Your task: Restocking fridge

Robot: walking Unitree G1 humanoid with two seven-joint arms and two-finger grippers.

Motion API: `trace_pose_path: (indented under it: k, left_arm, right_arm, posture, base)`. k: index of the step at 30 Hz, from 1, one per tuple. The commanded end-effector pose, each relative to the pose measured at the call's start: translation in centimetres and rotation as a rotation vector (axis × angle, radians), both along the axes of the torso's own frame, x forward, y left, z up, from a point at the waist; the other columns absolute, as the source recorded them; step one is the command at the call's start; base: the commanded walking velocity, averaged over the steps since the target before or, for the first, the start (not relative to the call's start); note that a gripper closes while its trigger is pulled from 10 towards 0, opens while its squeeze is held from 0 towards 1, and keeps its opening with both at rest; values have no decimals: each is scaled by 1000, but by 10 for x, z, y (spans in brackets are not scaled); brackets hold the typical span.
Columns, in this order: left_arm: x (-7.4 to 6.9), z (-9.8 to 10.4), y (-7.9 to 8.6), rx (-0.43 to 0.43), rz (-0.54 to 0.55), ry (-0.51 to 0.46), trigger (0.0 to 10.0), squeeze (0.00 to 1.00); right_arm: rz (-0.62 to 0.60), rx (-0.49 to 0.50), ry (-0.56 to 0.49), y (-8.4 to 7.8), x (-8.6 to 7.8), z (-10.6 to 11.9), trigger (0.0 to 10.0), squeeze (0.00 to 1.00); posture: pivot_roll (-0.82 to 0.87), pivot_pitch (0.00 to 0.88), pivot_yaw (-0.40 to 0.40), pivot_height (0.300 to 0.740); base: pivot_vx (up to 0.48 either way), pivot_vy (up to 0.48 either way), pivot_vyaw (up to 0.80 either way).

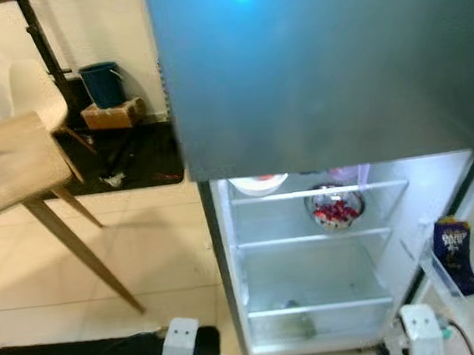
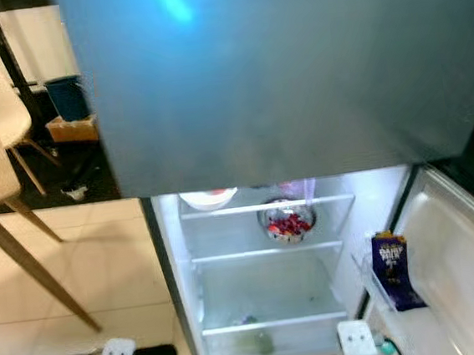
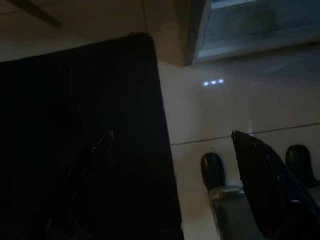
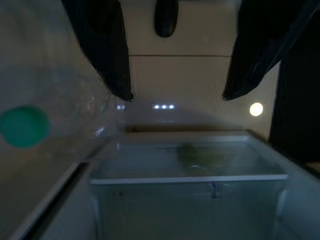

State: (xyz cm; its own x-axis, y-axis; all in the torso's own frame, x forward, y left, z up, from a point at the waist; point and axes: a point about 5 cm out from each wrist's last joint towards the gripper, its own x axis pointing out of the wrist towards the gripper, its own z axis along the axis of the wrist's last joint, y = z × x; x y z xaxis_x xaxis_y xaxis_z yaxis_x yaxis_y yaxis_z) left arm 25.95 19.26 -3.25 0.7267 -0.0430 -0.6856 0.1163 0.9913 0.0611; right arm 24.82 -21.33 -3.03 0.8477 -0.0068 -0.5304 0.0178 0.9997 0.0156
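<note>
Fridge (image 1: 312, 254) stands straight ahead of the robot with its lower door (image 2: 472, 264) swung open to the right, the lit compartment showing white shelves. A metal bowl of red food (image 1: 334, 206) sits on the shelf below a white dish (image 1: 259, 184); a blue snack bag (image 2: 391, 270) stands in the door rack. Greenish produce (image 1: 297, 318) lies in the bottom drawer. The right gripper (image 4: 175, 70) hangs low, just in front of that drawer, fingers spread wide and gripping nothing; a clear bottle with a green cap (image 4: 24, 126) lies beside it. The left gripper (image 3: 170, 165) hangs over a black mat (image 3: 75, 125) on the tiled floor (image 1: 143, 245), near the fridge's corner, fingers apart and empty. A wooden table (image 1: 9, 162) stands to the left.
</note>
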Motion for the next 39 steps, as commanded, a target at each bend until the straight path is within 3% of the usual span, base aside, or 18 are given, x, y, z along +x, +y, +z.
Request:
trace_pose_path:
  k: [1,19,26,30,39]
  left_arm:
    - [-8,-6,4,8,12,35,10000,0]
    - [-14,-11,4,2,0,40,10000,0]
    - [-24,-17,8,14,10,83,10000,0]
    - [-28,-20,12,14,41,95,10000,0]
    - [-29,-21,8,-10,37,86,10000,0]
  right_arm:
    - [-42,0,27,-9,-8,-4,10000,0]
    - [-30,-7,38,-7,-9,-6,10000,0]
    - [-1,-60,166,-11,-29,-22,10000,0]
    - [8,-62,188,-11,-34,-25,10000,0]
    - [-34,-27,131,-8,-32,-23,10000,0]
  posture:
    - [-98,118,44,734]
    - [-101,92,35,734]
    - [-101,65,29,734]
    - [-108,74,48,734]
    - [-119,97,50,734]
  base:
    - [0,0,0]
    - [0,0,0]
    - [0,0,0]
    - [0,0,0]
    - [0,0,0]
